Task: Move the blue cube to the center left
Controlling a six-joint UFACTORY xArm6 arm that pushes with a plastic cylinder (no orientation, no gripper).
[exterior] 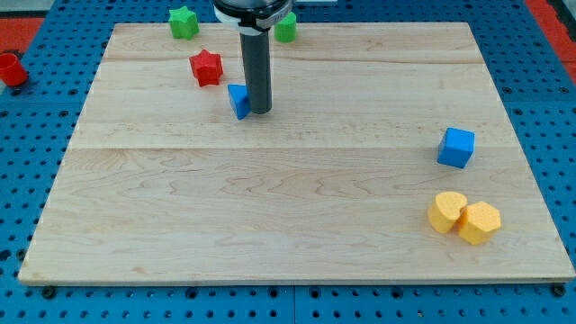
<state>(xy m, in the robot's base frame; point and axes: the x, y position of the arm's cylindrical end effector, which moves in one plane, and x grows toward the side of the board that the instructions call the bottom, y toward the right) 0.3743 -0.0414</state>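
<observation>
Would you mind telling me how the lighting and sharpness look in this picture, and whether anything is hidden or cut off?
Camera view: even, soft light, no glare on the wooden board; blocks cast only faint shadows. Sharp across the view. The rod hides part of the small blue block beside my tip; the blue cube shows fully. The red piece is cut by the view's left edge.

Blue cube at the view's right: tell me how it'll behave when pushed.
The blue cube has flat faces, so it will probably slide rather than roll. The wooden board looks smooth, so little drag. Pushed off-centre it may spin. My tip is far off, beside another blue block.
</observation>
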